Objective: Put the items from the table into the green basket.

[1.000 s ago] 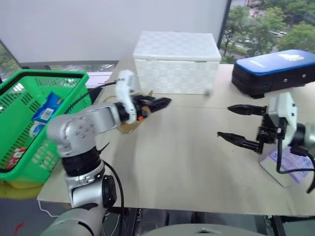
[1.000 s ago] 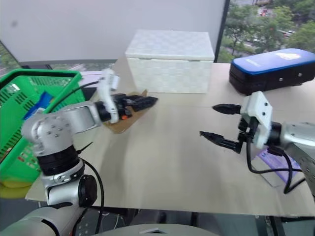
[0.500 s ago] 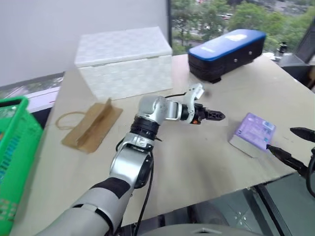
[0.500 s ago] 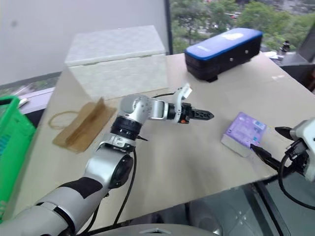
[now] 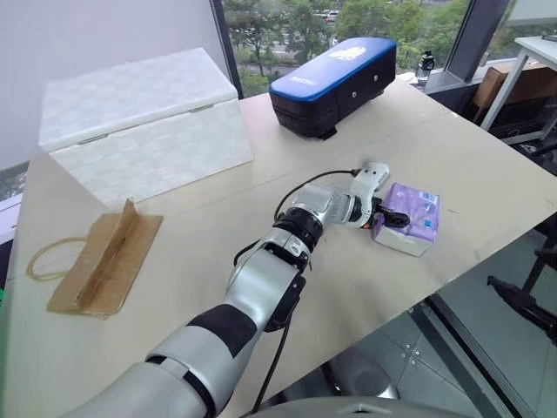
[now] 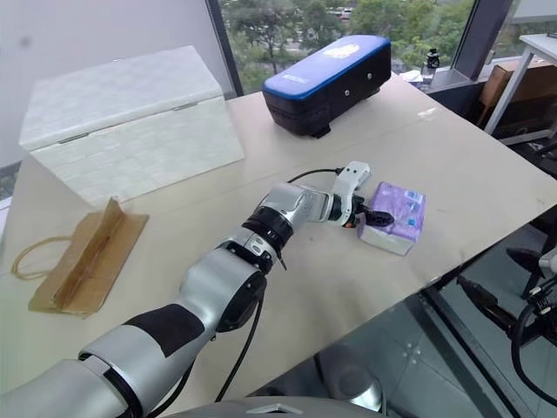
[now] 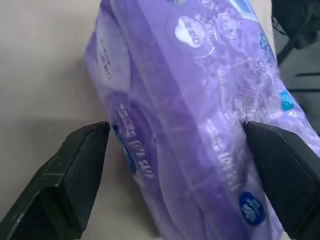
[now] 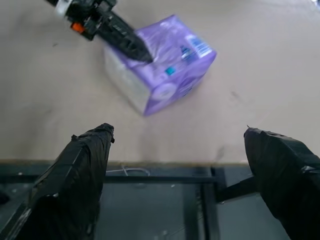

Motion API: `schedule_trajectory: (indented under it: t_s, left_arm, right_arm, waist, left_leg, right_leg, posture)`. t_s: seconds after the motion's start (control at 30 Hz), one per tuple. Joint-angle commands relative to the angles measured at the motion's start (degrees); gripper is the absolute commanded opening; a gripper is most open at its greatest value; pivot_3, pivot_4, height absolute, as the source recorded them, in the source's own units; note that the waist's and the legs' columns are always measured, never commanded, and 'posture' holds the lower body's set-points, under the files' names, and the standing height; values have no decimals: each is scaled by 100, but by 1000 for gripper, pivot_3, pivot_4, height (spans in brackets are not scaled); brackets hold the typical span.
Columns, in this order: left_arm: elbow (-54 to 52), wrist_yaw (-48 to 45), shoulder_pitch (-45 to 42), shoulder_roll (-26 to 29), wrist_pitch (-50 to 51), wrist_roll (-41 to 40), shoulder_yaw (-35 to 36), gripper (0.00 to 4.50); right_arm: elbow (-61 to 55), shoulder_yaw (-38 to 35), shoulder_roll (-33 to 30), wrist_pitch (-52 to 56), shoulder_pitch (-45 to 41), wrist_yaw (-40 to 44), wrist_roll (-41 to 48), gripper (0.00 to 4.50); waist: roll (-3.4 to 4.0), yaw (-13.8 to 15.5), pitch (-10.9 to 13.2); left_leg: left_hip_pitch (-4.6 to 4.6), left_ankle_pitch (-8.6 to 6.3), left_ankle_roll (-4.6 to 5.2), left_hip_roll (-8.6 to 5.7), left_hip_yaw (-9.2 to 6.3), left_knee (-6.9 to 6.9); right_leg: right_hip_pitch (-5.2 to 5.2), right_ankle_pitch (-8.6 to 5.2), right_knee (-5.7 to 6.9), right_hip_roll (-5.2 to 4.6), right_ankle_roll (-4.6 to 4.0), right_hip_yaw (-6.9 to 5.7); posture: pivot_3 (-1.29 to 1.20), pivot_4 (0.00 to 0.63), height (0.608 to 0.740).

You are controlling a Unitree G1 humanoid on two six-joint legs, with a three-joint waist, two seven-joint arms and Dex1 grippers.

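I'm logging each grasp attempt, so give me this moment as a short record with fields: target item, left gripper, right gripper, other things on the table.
target item: lilac soft pack, lying near the table edge
left gripper: left gripper open, one finger on each side of the pack, not closed on it
right gripper: right gripper open, off the table edge, holding nothing
other things: white woven box, black case with blue top, flat brown paper bag
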Motion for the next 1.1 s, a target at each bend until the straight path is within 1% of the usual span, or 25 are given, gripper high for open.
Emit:
schedule_trajectory:
  t_s: [0.03, 0.1, 0.17, 0.23, 0.27, 0.3, 0.37, 0.5, 0.53, 0.57, 0.63, 0.67, 0.73, 0.8, 0.9, 0.93, 0.97, 1.03, 1.07, 1.1]
  left_arm:
    - [170, -182, -164, -808, -6, 281, -225, 4212]
    - [201, -262, -103, -830, -28, 372, -264, 3657]
    - [189, -355, -37, -804, -8, 427, -311, 2715]
    - [69, -480, 24, -723, 50, 421, -321, 1995]
    - [10, -546, 40, -678, 83, 408, -308, 1537]
    - [-192, -639, 67, -569, 203, 284, -199, 1275]
    - [-743, -857, 158, -266, 568, 56, -41, 1275]
    - [-2637, -987, 731, 489, 1241, -311, 245, 1275]
    - [-3079, -916, 898, 627, 1323, -348, 315, 1275]
    - [-3638, -831, 1101, 831, 1400, -406, 431, 1275]
    - [-4597, -495, 1410, 1152, 1692, -614, 899, 1275]
    - [-4981, -314, 1533, 1273, 1772, -694, 1111, 1275]
    - [-5581, 25, 1718, 1495, 1846, -724, 1431, 1275]
    - [-6038, 334, 1827, 1671, 1878, -732, 1714, 1275]
    - [-6636, 866, 1964, 2021, 1832, -610, 2192, 1275]
    - [-6821, 1050, 2025, 2209, 1858, -525, 2338, 1275]
    - [-6957, 1207, 2089, 2379, 1832, -426, 2405, 1275]
    - [-7227, 1487, 2255, 2766, 1713, -211, 2558, 1275]
    - [-7345, 1668, 2323, 2928, 1698, -111, 2711, 1275]
    - [-7465, 1881, 2410, 3133, 1640, 37, 2888, 1275]
  right_arm:
    - [-180, -229, 102, -208, 159, -86, 13, 4500]
    - [-218, -138, 143, -270, 197, -165, 6, 4500]
    - [-263, 8, 161, -327, 207, -256, -22, 4500]
    - [-277, 147, 160, -393, 208, -304, -75, 4500]
    - [-276, 208, 146, -410, 195, -336, -79, 4500]
    - [-267, 286, 128, -450, 194, -328, -117, 4500]
    - [-224, 423, 78, -510, 131, -337, -129, 4500]
    - [-34, 838, -145, -622, -252, -396, -166, 4500]
    - [20, 956, -190, -639, -381, -420, -154, 4500]
    - [115, 1166, -260, -671, -610, -483, -182, 4500]
    - [331, 1664, -407, -733, -1145, -570, -224, 4500]
    - [443, 1928, -473, -776, -1421, -593, -274, 4500]
    - [707, 2477, -571, -853, -2019, -640, -363, 4500]
    - [964, 2996, -665, -969, -2591, -582, -443, 4500]
    - [1546, 3968, -673, -1160, -3802, -393, -599, 4500]
    - [1756, 4313, -626, -1244, -4245, -272, -657, 4500]
    - [1914, 4555, -584, -1299, -4566, -158, -678, 4500]
    - [2172, 4952, -438, -1366, -5177, 153, -544, 4500]
    - [2273, 5118, -353, -1405, -5446, 329, -458, 4500]
    - [2375, 5290, -255, -1453, -5724, 572, -359, 4500]
  waist:
    - [-1, -74, -1]
    - [-1, -121, -1]
    - [-5, -154, -4]
    - [-5, -168, -6]
    - [-5, -170, -6]
    - [-5, -173, -6]
    - [0, -177, -6]
    - [24, -226, -8]
    - [25, -233, -4]
    - [27, -230, -5]
    - [28, -229, -6]
    - [29, -151, -7]
    - [33, 20, -12]
    - [38, 284, -16]
    - [42, 694, -21]
    - [43, 860, -22]
    - [45, 1005, -24]
    - [48, 1303, -36]
    - [47, 1538, -47]
    - [51, 1732, -56]
  left_leg:
    - [-2, -3, 5, -3, -2, 0]
    - [-3, -10, 18, -8, 1, 0]
    - [-4, -16, 28, -8, 9, 0]
    - [-5, -21, 36, -7, 5, 0]
    - [-8, -24, 41, -7, 5, 0]
    - [-11, -26, 44, -7, 4, 0]
    - [-14, -31, 53, -7, 6, -1]
    - [-13, -34, 58, -7, 15, -18]
    - [-12, -34, 58, -5, 20, -21]
    - [-13, -34, 57, -5, 22, -20]
    - [-5, -34, 57, -5, 27, -19]
    - [2, -34, 57, -6, 32, -16]
    - [5, -33, 56, -15, 27, 0]
    - [8, -29, 49, -17, 22, 12]
    - [8, -23, 40, -20, 14, 29]
    - [4, -18, 32, -21, 8, 34]
    - [2, -10, 18, -20, 3, 35]
    - [1, 6, -10, -17, -21, 36]
    - [-1, 15, -25, -16, -36, 37]
    - [-20, 19, -33, -15, -51, 34]
  right_leg:
    - [1, 1, -6, -5, 7, 1]
    - [2, 2, -14, -7, 22, 9]
    - [6, 6, -32, -8, 33, 20]
    - [15, 10, -53, -10, 40, 21]
    - [15, 11, -59, -11, 42, 24]
    - [15, 11, -64, -12, 44, 29]
    - [14, 7, -66, -13, 51, 37]
    - [4, 1, -67, -23, 60, 56]
    - [0, 1, -63, -45, 60, 61]
    - [-5, 1, -54, -47, 59, 64]
    - [-6, 2, -42, -47, 59, 70]
    - [-6, 3, -26, -48, 59, 78]
    - [-6, 3, 3, -56, 59, 74]
    - [-4, 4, 14, -57, 59, 68]
    - [-6, 6, 29, -57, 56, 63]
    - [-8, 14, 32, -57, 43, 59]
    - [-15, 25, 35, -55, 24, 57]
    - [-33, 32, 38, -48, 12, 41]
    - [-51, 43, 39, -48, -7, 28]
    - [-74, 51, 42, -45, -21, 18]
  posture:
    - [-539, 100, 740]
    - [-540, 99, 740]
    - [-538, 97, 740]
    - [-530, 94, 740]
    - [-524, 92, 740]
    - [-518, 90, 740]
    - [-502, 86, 740]
    - [-438, 75, 740]
    - [-438, 75, 740]
    - [-403, 70, 740]
    - [-346, 62, 740]
    - [-314, 57, 740]
    - [-249, 48, 740]
    - [-215, 44, 740]
    - [-75, 24, 740]
    - [-54, 21, 740]
    - [1, 14, 740]
    - [63, 6, 740]
    - [78, 5, 740]
    - [98, 3, 740]
